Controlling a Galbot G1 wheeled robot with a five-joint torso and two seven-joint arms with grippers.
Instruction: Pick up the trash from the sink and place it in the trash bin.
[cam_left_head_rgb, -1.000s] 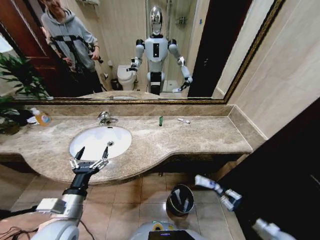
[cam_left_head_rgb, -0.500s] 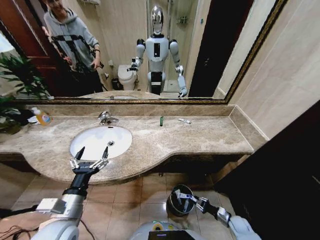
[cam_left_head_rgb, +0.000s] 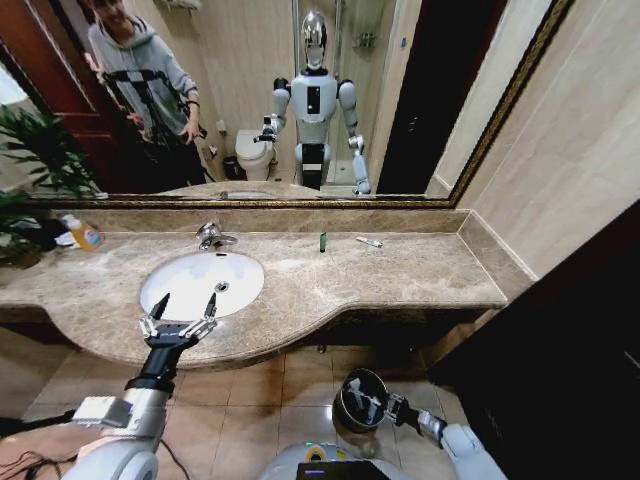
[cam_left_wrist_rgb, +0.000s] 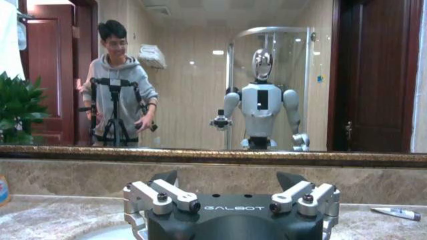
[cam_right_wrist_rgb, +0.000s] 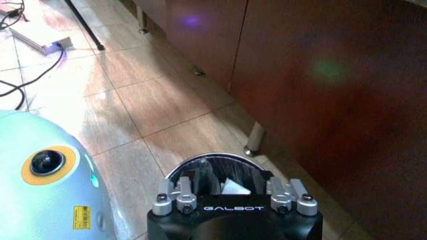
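Since a second ago my right arm has swung in from the far side of the trash bin (cam_left_head_rgb: 362, 398) and dropped low, so my right gripper (cam_left_head_rgb: 385, 405) now sits right at the bin's rim. From the wrist, its fingers (cam_right_wrist_rgb: 200, 176) reach down over the opening and look spread apart with nothing between them, and a pale scrap (cam_right_wrist_rgb: 233, 187) lies inside the bin (cam_right_wrist_rgb: 200, 162) just beyond them. I judge that one piece of trash has just gone in and this hand is free again.

My left gripper (cam_left_head_rgb: 180, 318) has not shifted at all: it hovers at the near edge of the sink (cam_left_head_rgb: 155, 295), fingers splayed wide and holding nothing.

Work remains. Beyond the sink, toward the mirror (cam_left_head_rgb: 250, 100), a tiny green bottle (cam_left_head_rgb: 322, 241) stands upright on the countertop (cam_left_head_rgb: 400, 275), and a thin wrapped stick (cam_left_head_rgb: 368, 241) lies flat just beside it, farther from the sink. From here the basin itself looks bare white. An orange soap bottle (cam_left_head_rgb: 85, 236) stands on the other side of the sink, next to a potted plant (cam_left_head_rgb: 35, 160); that one is not trash.

Brown marble runs all around the sink under the long framed mirror. The bin stands on beige floor tiles (cam_right_wrist_rgb: 153, 105) below the counter, close to dark wooden cabinet fronts (cam_right_wrist_rgb: 320, 75)
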